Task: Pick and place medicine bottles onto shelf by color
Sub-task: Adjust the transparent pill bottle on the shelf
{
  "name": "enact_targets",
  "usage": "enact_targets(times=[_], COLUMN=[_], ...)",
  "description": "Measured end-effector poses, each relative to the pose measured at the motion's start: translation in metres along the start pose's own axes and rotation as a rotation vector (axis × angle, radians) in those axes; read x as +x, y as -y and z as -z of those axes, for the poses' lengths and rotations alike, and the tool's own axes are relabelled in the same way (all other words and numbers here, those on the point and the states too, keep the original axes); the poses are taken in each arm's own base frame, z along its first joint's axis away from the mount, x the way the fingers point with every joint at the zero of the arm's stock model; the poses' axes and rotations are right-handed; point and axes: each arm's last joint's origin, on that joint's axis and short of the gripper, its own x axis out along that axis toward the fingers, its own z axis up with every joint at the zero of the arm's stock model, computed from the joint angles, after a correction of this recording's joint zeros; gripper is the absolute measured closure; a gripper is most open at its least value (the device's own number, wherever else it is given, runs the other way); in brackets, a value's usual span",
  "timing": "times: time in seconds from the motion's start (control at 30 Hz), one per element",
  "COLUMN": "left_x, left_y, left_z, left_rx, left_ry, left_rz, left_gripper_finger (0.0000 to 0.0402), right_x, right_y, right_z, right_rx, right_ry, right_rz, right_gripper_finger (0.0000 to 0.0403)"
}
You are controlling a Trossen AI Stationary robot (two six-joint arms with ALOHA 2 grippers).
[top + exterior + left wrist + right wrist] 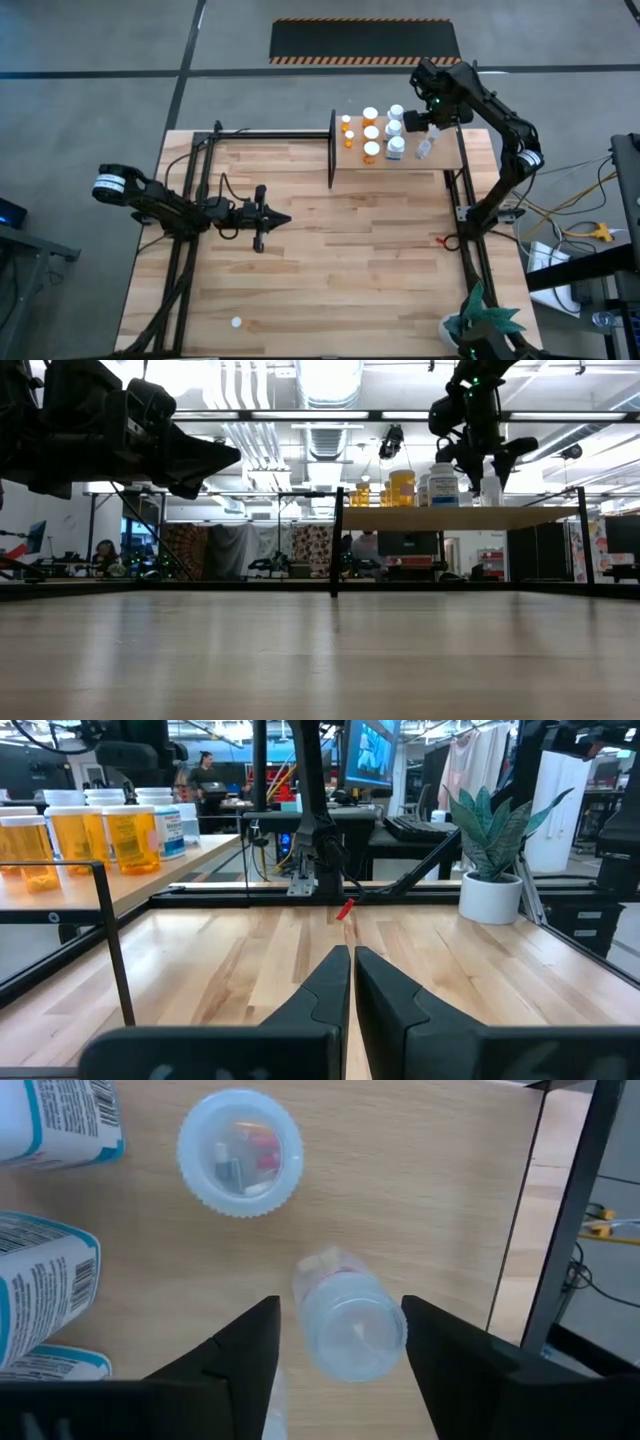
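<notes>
The shelf (400,166) stands at the table's far right, a light board on black posts. On it stand orange bottles (370,135) toward its left and white bottles (396,128) beside them. It also carries two small clear bottles (240,1150) at its right. My right gripper (432,118) hovers over the shelf, pointing down and open. Its fingers stand on either side of a clear bottle (350,1325); I cannot tell whether they touch it. My left gripper (286,218) is shut and empty, over the table's middle left.
A small white cap (237,322) lies near the table's front left. A potted plant (485,325) stands at the front right corner and a red object (440,240) lies by the right frame post. Black frame rails (185,230) run along both table sides.
</notes>
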Motion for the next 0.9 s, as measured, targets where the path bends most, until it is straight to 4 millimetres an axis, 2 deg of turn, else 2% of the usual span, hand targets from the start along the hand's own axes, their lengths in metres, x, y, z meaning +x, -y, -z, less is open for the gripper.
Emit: enact_targets(times=[0.27,0.57,0.9], left_x=[0.000,0.000,0.000], left_y=[0.000,0.000,0.000], left_z=[0.000,0.000,0.000], left_rx=[0.000,0.000,0.000], left_ry=[0.000,0.000,0.001], left_rz=[0.000,0.000,0.000], left_gripper_finger=[0.0400,0.0400,0.0400], right_x=[-0.001,-0.001,-0.002], right_y=[-0.003,-0.010,-0.016], right_z=[0.000,0.001,0.003], right_rx=[-0.010,-0.032,-0.056], right_ry=[0.003,0.015,0.019], right_rz=[-0.036,-0.069,-0.081], right_gripper_finger=[0.0231,0.0234,0.0203])
